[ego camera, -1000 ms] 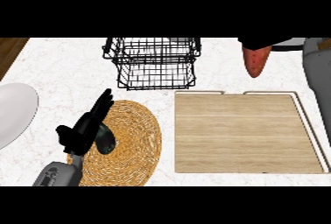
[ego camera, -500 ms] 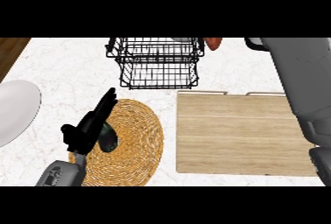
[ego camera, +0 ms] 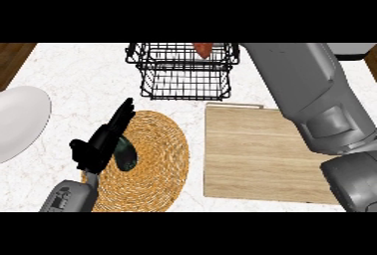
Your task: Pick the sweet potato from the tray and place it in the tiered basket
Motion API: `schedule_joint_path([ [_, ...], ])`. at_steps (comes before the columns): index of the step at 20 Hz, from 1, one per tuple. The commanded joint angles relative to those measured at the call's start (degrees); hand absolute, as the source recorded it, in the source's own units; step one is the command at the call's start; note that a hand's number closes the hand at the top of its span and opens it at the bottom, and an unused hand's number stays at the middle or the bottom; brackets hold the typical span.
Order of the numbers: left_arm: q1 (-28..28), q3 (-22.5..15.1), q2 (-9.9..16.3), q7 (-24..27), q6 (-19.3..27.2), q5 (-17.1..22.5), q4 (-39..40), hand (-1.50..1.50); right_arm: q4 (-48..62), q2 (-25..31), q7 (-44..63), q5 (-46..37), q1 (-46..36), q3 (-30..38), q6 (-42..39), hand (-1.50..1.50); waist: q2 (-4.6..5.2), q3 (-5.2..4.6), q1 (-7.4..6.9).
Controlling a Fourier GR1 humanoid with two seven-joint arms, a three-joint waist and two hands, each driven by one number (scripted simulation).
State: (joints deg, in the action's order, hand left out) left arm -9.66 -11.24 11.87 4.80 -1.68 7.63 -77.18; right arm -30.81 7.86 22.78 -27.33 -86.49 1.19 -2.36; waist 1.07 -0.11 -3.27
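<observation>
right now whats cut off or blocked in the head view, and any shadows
Head view: the right forearm blocks the wooden tray's right side and its hand is out of sight; the sweet potato shows only partly at the tiered basket's top edge; the left hand covers part of the woven mat.

Item count, head view:

- Sweet potato (ego camera: pixel 203 49): one, only partly visible at the upper edge, within the wire frame.
- Tiered basket (ego camera: pixel 182 69): one, black wire.
- Wooden tray (ego camera: pixel 258 154): one.
- Woven round mat (ego camera: pixel 151 154): one.
- White plate (ego camera: pixel 21 122): one, cut off by the left edge.
- Marble surface (ego camera: pixel 81 79): one.
- Hand: one visible, the left hand (ego camera: pixel 103 144).
- Grey forearms: two; the right forearm (ego camera: pixel 309 94) shows without its hand.
</observation>
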Motion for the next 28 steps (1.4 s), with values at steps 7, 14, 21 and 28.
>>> schedule_joint_path([
  [7,-1.9,0.4,-1.3,-1.8,-0.1,-0.2,-0.1,0.00,12.7,-7.0,-6.8,-0.6,-3.8,2.5,7.2,1.50,0.29,0.01,-0.35],
  [14,1.1,0.6,-0.7,0.4,-0.8,-0.8,0.2,0.00,16.8,-7.8,-6.5,4.5,-6.3,8.1,6.5,1.50,0.26,0.00,-0.82],
  [21,0.4,0.1,-1.8,1.3,0.0,-2.1,1.0,0.00,19.8,-6.9,3.1,13.6,-7.7,16.8,1.8,-1.50,0.08,0.03,-0.05],
  [28,-1.8,2.6,0.2,-0.1,-2.0,-0.7,2.3,0.00,17.5,-7.8,0.3,13.7,-7.3,17.8,16.0,-1.50,-0.18,0.01,0.69],
])
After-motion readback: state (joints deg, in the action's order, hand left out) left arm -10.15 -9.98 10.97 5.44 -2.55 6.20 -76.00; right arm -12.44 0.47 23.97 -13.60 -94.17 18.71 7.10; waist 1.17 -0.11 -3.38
